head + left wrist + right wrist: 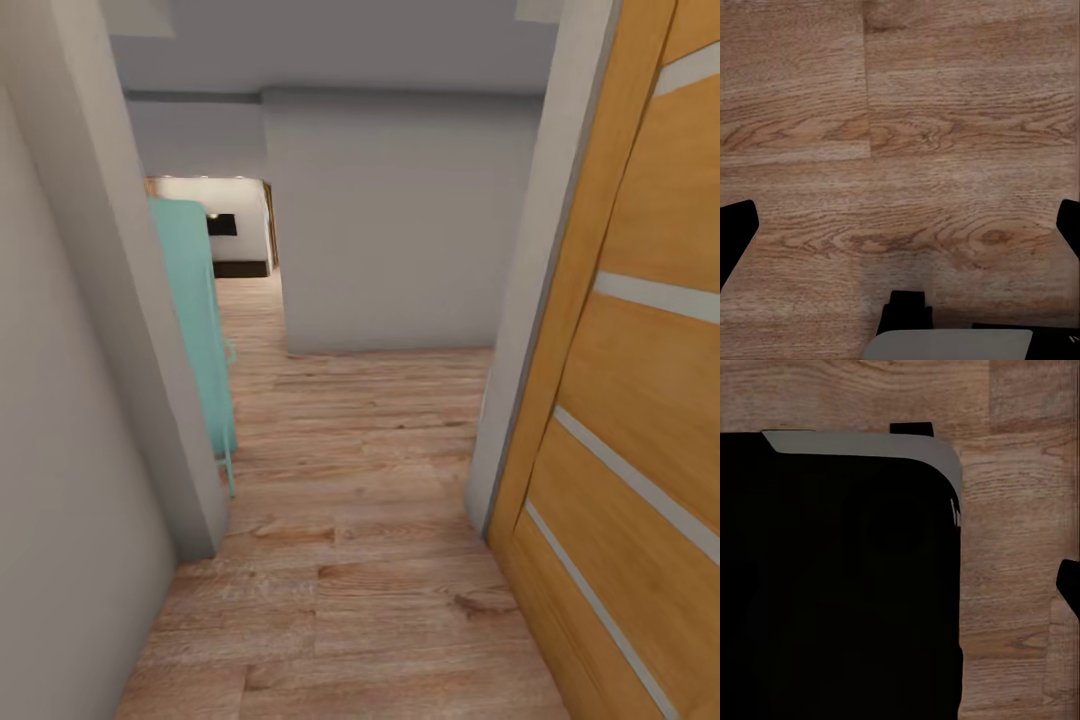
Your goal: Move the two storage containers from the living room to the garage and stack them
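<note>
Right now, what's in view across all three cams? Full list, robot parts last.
Plank floor: one, light brown wood, underfoot and running down the hallway ahead.
Door: one, honey-coloured wood with pale stripes, open at the right of the head view.
Walls: pale grey, at both sides and straight ahead across the hall.
Teal furniture: one, turquoise, partly hidden behind the left wall edge; what it is cannot be told.
Far room: one opening, lit white wall with a dark band low down, down the hall at left.
Robot base: black with a grey edge, over the floor in the right wrist view.
Left pincer: two black fingertips wide apart, nothing between, over the floor.
</note>
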